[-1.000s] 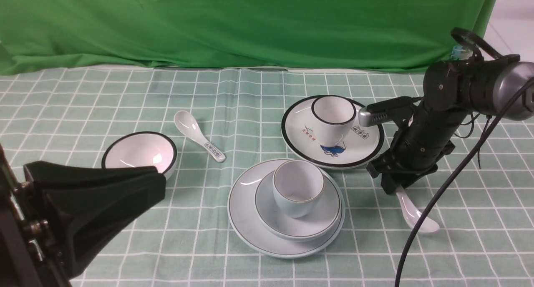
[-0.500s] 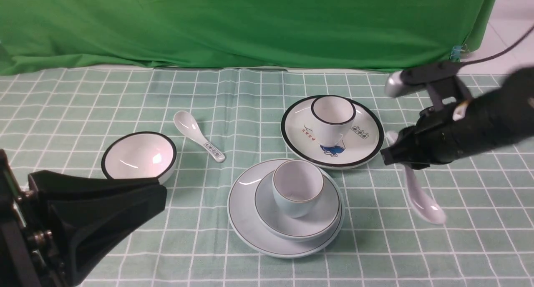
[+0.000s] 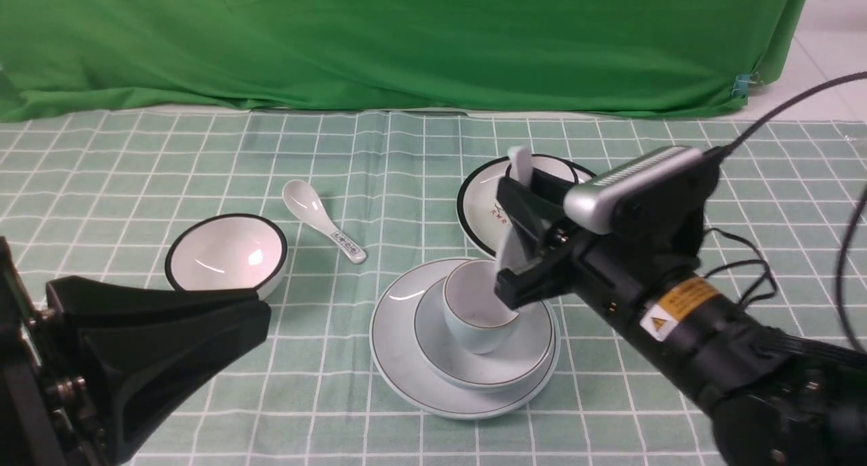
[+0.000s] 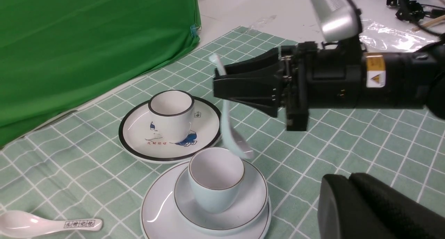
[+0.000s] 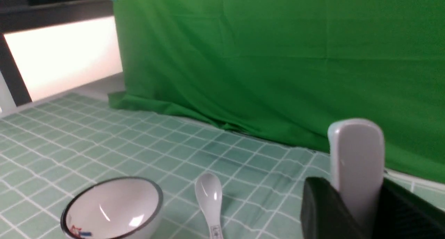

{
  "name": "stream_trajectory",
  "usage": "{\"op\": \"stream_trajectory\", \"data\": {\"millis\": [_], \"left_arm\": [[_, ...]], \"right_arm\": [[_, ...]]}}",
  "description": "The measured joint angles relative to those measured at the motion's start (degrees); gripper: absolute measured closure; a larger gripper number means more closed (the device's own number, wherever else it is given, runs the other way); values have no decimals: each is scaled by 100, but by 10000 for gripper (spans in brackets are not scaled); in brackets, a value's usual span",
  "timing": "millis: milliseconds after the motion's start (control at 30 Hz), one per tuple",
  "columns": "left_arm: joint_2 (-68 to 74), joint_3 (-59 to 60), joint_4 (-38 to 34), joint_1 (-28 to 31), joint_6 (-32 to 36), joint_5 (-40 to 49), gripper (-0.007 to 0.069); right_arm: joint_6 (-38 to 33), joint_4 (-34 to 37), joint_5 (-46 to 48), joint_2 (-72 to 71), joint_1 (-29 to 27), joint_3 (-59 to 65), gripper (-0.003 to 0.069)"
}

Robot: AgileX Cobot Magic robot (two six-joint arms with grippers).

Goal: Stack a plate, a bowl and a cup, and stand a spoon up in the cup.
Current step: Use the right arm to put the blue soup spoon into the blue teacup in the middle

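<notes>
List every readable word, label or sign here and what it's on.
Nothing is sharp enough to quote.
Spoon with printed handle: boxed characters, too blurred to read.
Black-rimmed plate: red characters and a small boxed mark, too blurred to read.
Black-rimmed bowl: red and blue marks on its side, unreadable.
Right arm: yellow sticker with a warning triangle, text too small to read.

Pale blue-grey plate (image 3: 399, 344) sits flat on the cloth. The matching shallow bowl (image 3: 535, 347) is stacked on it, and the little handleless cup (image 3: 474, 324) stands upright in the bowl. The plain white spoon (image 4: 231, 128) is up in the air, nearly upright, scoop end down right by the cup's rim.
</notes>
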Motion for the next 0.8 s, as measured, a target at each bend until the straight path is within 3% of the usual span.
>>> {"op": "stream_trajectory", "data": {"millis": [233, 800], "left_arm": [[0, 0, 0, 0, 14, 11, 614], [0, 0, 19, 0, 332, 26, 613]], "right_arm": [[295, -535, -169, 793, -179, -769, 487], [361, -581, -165, 1351, -229, -898, 487]]}}
